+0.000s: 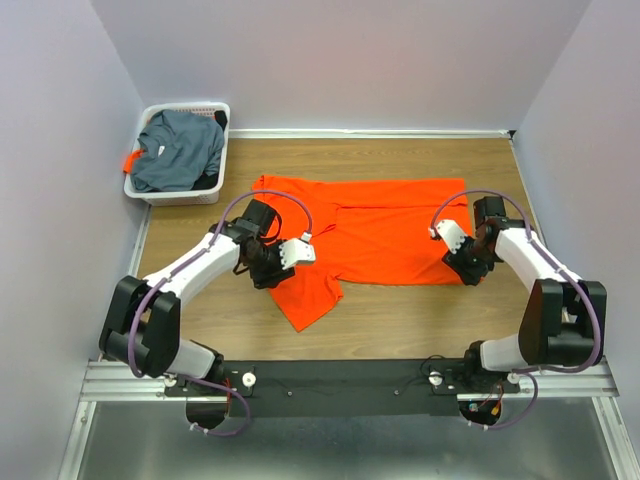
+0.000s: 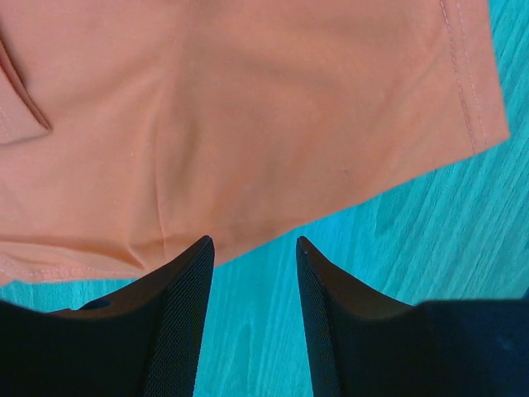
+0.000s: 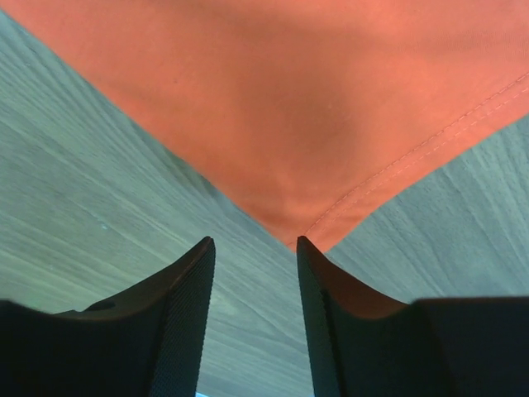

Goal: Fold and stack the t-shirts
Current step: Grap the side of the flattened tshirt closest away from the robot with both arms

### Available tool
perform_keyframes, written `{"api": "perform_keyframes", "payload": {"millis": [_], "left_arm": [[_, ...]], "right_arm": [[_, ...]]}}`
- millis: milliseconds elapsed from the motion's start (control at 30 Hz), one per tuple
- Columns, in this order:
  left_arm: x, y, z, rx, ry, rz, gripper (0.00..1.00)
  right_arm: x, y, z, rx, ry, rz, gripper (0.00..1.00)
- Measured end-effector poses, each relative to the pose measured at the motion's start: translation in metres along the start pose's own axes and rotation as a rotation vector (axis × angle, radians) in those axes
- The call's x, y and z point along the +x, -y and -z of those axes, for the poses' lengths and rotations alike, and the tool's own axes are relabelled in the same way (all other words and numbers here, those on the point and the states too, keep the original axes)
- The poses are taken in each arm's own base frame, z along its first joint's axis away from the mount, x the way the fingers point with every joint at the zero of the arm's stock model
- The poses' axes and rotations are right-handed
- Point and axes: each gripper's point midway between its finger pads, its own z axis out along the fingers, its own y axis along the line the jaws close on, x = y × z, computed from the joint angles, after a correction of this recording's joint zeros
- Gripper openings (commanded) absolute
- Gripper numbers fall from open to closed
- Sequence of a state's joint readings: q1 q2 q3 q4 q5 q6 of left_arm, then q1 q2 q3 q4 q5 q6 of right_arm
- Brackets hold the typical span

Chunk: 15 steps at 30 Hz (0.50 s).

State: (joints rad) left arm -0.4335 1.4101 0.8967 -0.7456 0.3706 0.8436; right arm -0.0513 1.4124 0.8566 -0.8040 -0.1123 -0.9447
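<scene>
The orange t-shirt (image 1: 380,225) lies spread on the wooden table, one sleeve pointing toward the near edge. My left gripper (image 1: 268,270) is open and empty at the shirt's near left edge; in the left wrist view the orange cloth (image 2: 248,124) lies just beyond its fingertips. My right gripper (image 1: 468,268) is open and empty at the shirt's near right corner; in the right wrist view that hemmed corner (image 3: 322,223) lies just ahead of the fingertips. The dark grey-blue t-shirt (image 1: 180,150) lies bunched in the basket.
A white slotted basket (image 1: 180,195) stands at the table's back left by the wall, with a bit of orange at its left rim. Walls close in the table on the left, back and right. A metal rail (image 1: 340,380) with both arm bases runs along the near edge.
</scene>
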Motion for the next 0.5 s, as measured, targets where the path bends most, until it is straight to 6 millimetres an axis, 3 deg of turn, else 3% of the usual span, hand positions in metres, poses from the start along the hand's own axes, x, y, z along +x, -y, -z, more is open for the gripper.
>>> {"api": "perform_keyframes", "payload": {"millis": [367,500], "left_arm": [[0.002,-0.004,-0.005,-0.007,-0.010,-0.001,0.52],[0.005,-0.003,-0.006,-0.007,-0.018,0.001,0.52]], "right_arm": [[0.012,0.006,-0.029,0.005,-0.059,0.053,0.45],[0.012,0.008,-0.029,0.013,-0.067,0.063,0.43]]}}
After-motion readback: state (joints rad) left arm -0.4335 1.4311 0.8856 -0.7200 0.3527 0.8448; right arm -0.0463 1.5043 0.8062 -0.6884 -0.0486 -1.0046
